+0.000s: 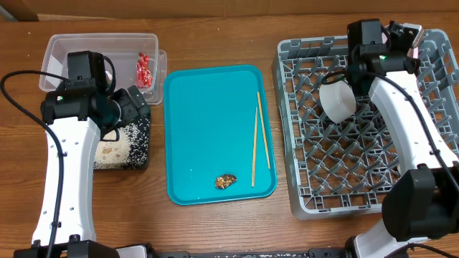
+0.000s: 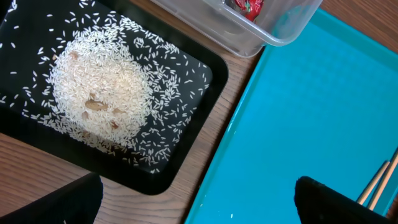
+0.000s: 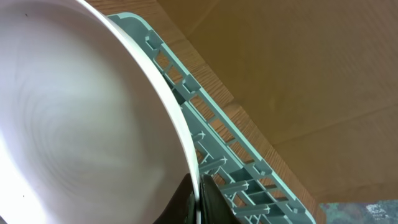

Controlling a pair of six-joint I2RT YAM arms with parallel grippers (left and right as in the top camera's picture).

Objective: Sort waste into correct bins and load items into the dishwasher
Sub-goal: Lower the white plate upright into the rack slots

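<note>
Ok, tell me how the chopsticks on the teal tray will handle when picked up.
The chopsticks look thin and stiff, probably light. Lying flat on the smooth tray, they would likely slide or roll when nudged. They lie close together, so one grasp may disturb both.

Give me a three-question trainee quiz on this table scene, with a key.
1. True or false: the chopsticks lie on the teal tray.
2. Where is the red snack wrapper? A teal tray, B clear tub, C black tray.
3. Fill in: the right pincer grips a white ___ over the dish rack.
Key: 1 true; 2 B; 3 bowl.
</note>
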